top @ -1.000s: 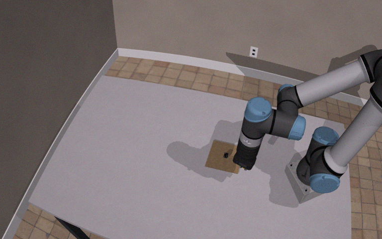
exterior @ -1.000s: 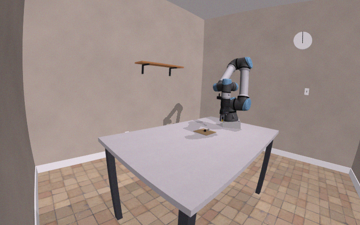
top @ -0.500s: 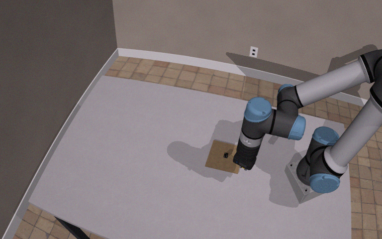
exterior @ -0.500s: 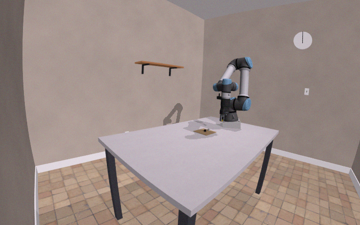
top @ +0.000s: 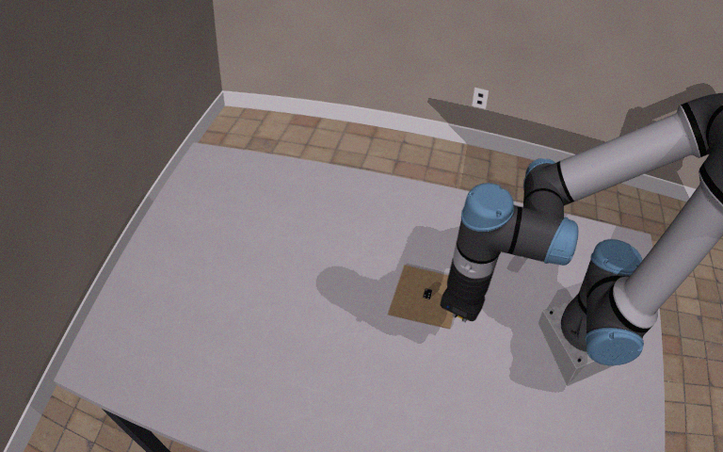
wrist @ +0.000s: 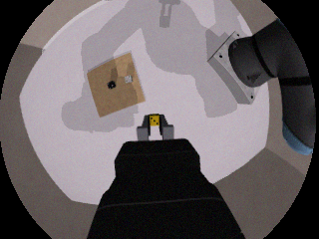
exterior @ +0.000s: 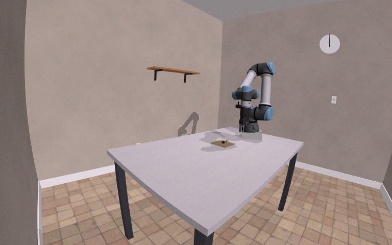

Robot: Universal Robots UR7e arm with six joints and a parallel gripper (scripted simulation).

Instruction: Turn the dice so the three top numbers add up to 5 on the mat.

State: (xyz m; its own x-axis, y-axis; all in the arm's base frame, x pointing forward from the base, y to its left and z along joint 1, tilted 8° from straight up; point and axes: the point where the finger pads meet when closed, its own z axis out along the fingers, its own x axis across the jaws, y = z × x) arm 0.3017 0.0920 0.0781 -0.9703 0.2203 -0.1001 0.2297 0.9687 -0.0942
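Note:
A brown square mat (top: 420, 297) lies flat on the grey table; it also shows in the wrist view (wrist: 116, 84) and in the exterior view (exterior: 222, 143). A black die (top: 426, 293) sits near the mat's middle, seen in the wrist view (wrist: 112, 84) with a white die (wrist: 128, 79) beside it. My gripper (wrist: 154, 120) is shut on a yellow die (wrist: 155, 119) and holds it well above the table, off the mat's edge on the robot's side. In the top view the gripper (top: 459, 317) hangs over the mat's near right corner.
The robot's grey base block (top: 570, 347) stands on the table right of the mat. The arm's wrist joints hang up and to the right of the mat.

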